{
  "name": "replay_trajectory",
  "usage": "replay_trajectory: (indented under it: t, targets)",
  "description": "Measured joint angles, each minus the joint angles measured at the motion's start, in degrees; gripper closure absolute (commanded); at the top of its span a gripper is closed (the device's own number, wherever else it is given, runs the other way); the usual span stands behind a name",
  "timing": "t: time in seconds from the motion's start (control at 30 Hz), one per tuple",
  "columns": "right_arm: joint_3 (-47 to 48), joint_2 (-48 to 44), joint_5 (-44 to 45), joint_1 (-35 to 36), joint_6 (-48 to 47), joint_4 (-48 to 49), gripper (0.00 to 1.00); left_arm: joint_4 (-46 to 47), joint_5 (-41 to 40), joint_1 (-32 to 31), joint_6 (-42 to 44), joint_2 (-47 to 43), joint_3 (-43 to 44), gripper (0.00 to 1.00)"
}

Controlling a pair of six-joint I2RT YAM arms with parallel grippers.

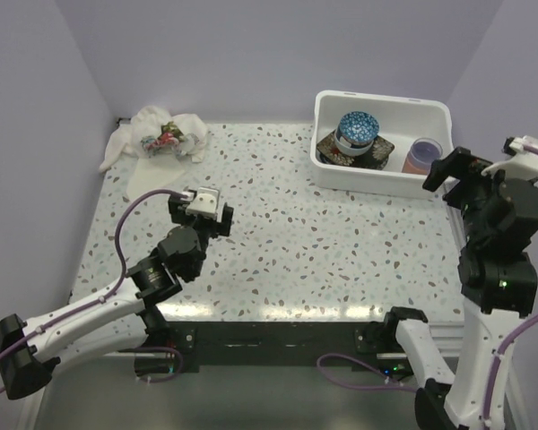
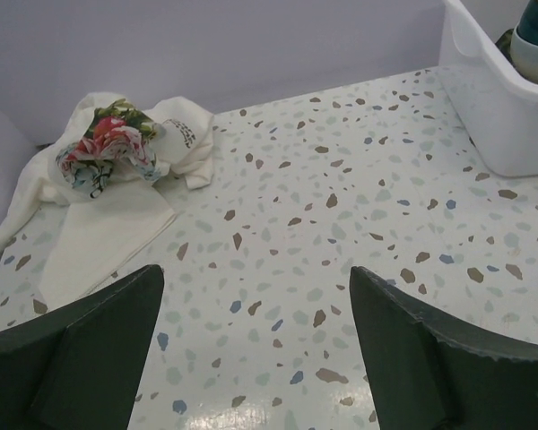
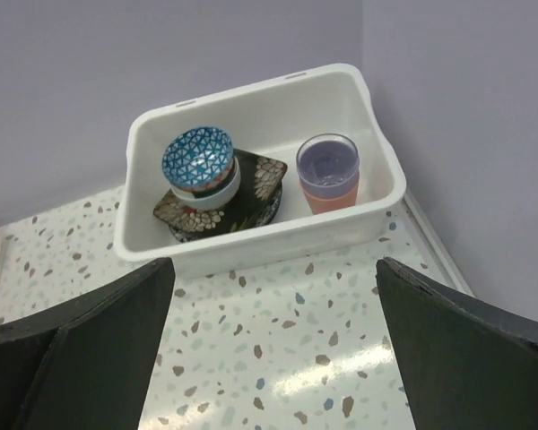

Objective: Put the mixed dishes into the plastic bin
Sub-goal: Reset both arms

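Crumpled cream cloth in the far left corner of the desk, bunched around a red, pink and green floral print, one flat flap spread toward the near side. Speckled terrazzo top: white with brown, grey and blue flecks, glossy near the front edge. Plain lilac walls behind and on both sides.

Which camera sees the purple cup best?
The right wrist view: it looks into the plastic bin, so the purple cup shows big. The top view shows it small; the left wrist view misses it.
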Motion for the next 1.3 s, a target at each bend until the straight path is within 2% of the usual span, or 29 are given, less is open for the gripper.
replay_trajectory:
  t: [0.2,0.4,0.57,0.8,1.3]
  targets:
    - [-12.3,-13.8,2.6,4.5,-1.6,-0.2,0.01,-13.4,-1.4,0.0,-5.7,-3.2,4.8,0.06]
    - [-19.0,-27.0,5.5,6.2,-3.0,-0.2,0.01,-24.4,-2.2,0.0,-11.5,-11.2,7.8,0.02]
    - [-24.2,-31.4,7.6,7.6,-3.3,0.0,0.01,-30.2,-3.9,0.0,-14.6,-19.5,6.6,0.0]
    - [-32.0,-36.0,9.2,10.0,-3.3,-0.9,0.01,-34.0,-5.7,0.0,-17.4,-28.0,1.4,0.0]
    - [-37.6,-39.6,10.5,10.8,-2.4,-0.9,0.01,-32.6,-5.5,0.6,-18.5,-28.7,-1.2,0.01]
